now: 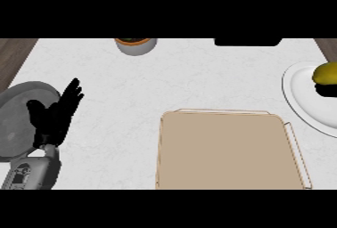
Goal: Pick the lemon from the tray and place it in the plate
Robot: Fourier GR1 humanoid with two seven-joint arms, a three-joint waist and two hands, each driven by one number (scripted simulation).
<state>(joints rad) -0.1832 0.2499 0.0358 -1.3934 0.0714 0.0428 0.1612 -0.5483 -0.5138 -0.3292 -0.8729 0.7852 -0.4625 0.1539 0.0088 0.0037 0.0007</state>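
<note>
A yellow lemon (326, 73) is seen at the right edge, cut off by the frame, over a white round plate (306, 104). A flat tan tray (223, 151) with a thin raised rim is set just left of the plate.

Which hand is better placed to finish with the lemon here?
Right. The lemon is already over the white plate at the right edge, with a dark shape, likely the right hand, against it. The left hand rests open at the far left, clear of the tray.
</note>
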